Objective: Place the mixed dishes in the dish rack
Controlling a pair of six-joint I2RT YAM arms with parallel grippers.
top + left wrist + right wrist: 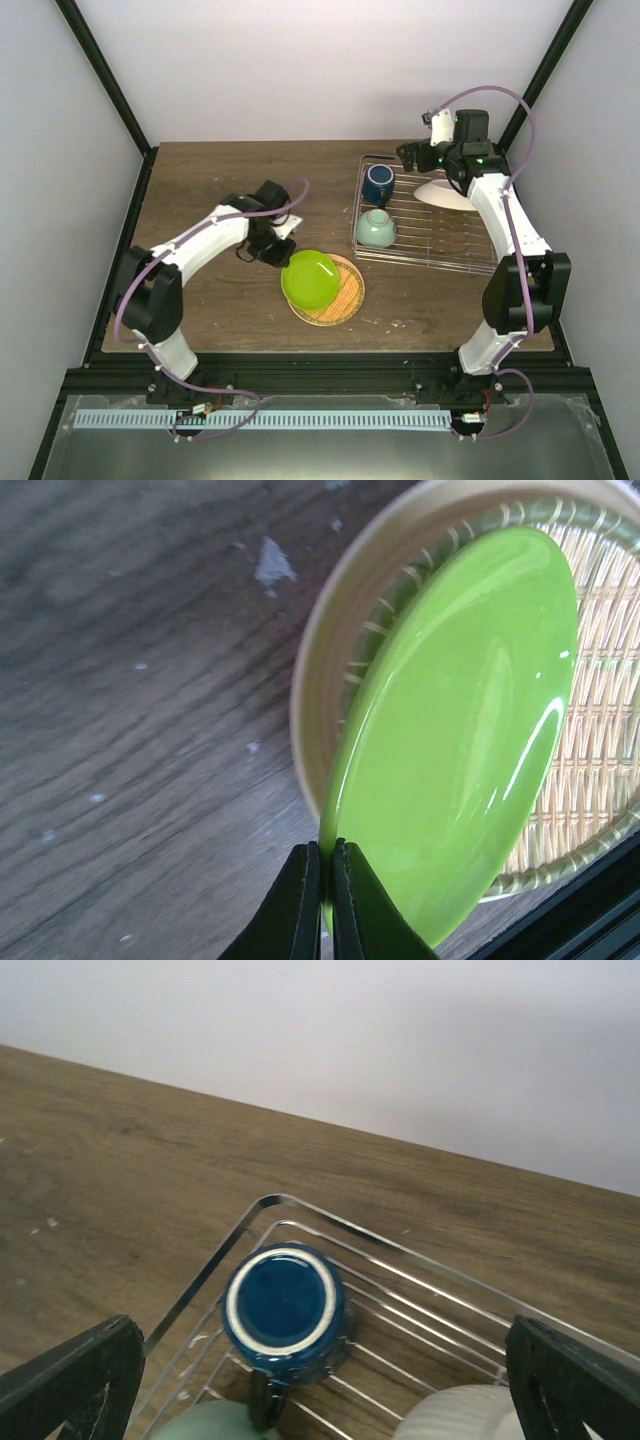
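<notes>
Left of the dish rack (440, 236), the orange woven plate (350, 292) lies flat. The green plate (460, 730) tilts up over it, its near rim pinched in my left claw (326, 858). So thin an edge grip could let it swivel or slip out. My right claw (418, 155) hangs wide open over the rack.

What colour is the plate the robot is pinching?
Bright, shiny green. The left gripper pinches the plate by its rim; the left wrist view shows it best.
</notes>
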